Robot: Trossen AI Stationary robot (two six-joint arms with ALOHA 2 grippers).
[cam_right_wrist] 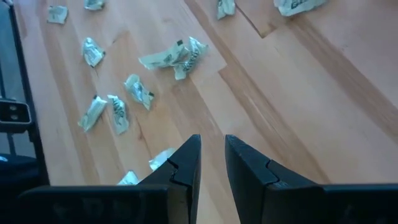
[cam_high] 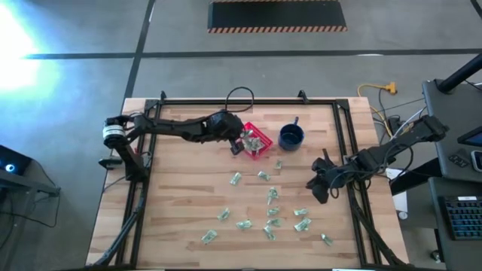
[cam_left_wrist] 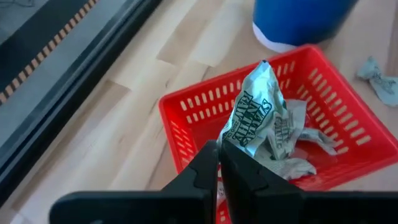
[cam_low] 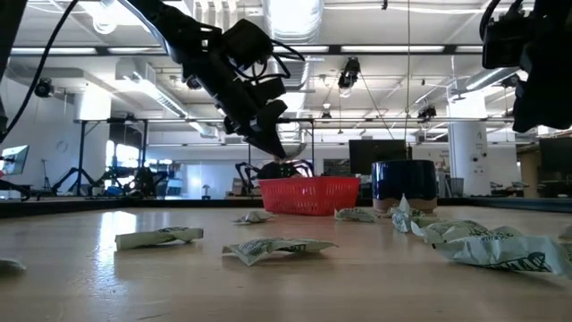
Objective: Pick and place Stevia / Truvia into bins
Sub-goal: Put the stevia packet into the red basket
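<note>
the left gripper (cam_left_wrist: pixel 219 163) hangs over the near edge of the red basket (cam_left_wrist: pixel 186 115), its fingers pinched tight on a crumpled sachet (cam_left_wrist: pixel 256 112) that stands up just ahead of the fingertips. under and beyond that held sachet, more sachets (cam_left_wrist: pixel 292 140) lie in a loose heap inside the basket. just past the basket, on the far side from the left gripper, stands the blue mug (cam_left_wrist: pixel 298 18), close to the basket wall; whether the two touch is hard to say from here. from above, the left gripper (cam_high: pixel 239 140) sits at the basket's edge nearest its own arm, with the basket (cam_high: pixel 263 151) and mug (cam_high: pixel 291 136) lined up beyond it. in the low view the gripper (cam_low: pixel 279 154) points down just above the basket rim (cam_low: pixel 308 184). the right gripper (cam_high: pixel 319 184) hovers above bare wood, well apart from the basket, near its own side of the table (cam_high: pixel 188 196). its fingers (cam_right_wrist: pixel 180 165) stand slightly apart with a narrow gap and nothing shows between them. ahead of it many loose sachets (cam_right_wrist: pixel 177 56) lie scattered flat on the wood, none touching the fingers; one pale sachet (cam_right_wrist: pixel 163 158) lies just beside a fingertip, partly hidden by it. the scatter (cam_high: pixel 273 214) spreads between the two grippers, nearer the right one.
</note>
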